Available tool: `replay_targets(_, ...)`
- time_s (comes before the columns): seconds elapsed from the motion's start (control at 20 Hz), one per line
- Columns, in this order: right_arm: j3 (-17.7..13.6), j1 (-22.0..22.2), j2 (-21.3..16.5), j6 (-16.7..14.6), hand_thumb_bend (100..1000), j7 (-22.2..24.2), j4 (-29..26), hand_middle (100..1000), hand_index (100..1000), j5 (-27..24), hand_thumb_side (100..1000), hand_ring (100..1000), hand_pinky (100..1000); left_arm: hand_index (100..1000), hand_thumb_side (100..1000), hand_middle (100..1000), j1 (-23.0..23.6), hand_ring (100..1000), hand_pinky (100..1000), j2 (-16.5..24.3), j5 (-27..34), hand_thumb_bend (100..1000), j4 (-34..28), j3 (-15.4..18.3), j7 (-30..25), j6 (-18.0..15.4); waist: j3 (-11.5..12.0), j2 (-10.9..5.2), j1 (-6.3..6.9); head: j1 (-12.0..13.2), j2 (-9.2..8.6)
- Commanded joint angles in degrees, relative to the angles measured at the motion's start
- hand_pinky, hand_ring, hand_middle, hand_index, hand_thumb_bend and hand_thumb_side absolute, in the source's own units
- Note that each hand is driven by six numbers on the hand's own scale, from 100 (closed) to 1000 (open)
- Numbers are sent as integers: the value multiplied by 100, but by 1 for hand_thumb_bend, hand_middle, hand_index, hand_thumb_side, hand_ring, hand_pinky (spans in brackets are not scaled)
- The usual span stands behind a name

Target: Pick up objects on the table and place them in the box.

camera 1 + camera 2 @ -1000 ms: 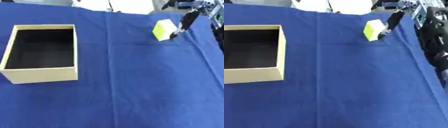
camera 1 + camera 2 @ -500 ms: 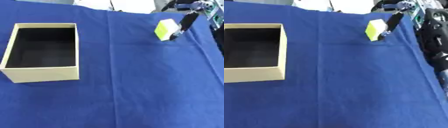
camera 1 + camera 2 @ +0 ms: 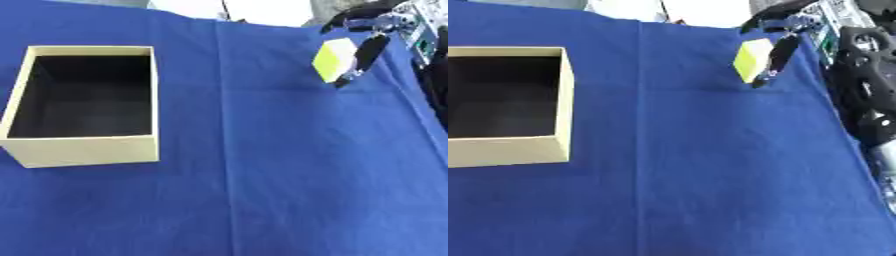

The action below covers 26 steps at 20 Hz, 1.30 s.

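A blue cloth [image 3: 289, 165] covers the table; an open cardboard box [image 3: 86, 150] sits at nine o'clock. At one o'clock, the right hand [image 3: 367, 47] pinches a yellow-green block [image 3: 333, 60] between fingers and thumb

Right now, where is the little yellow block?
The yellow block sits far right on the blue cloth, against the right hand, well away from the box on the left.
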Motion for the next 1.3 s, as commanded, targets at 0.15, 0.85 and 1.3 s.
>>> replay_targets(0.15,-101,-89,-119,80,644,-70,11,890,979,108,443,1000,952,748,834,634,-59,701,898,86,-19,358,-90,53,-20,-4,7,-101,30,-36,-92)
replay_targets(0.85,-86,74,-245,354,426,-991,-163,677,824,255,277,876,863,744,833,632,-63,702,900,80,-58,354,-90,54,-30,-9,30,-87,21,-135,-215)
replay_targets(1.3,-70,99,-191,390,430,-1941,-81,492,577,429,266,747,751,741,835,629,-56,701,900,67,-48,350,-90,57,-37,-1,35,-86,24,-164,-227)
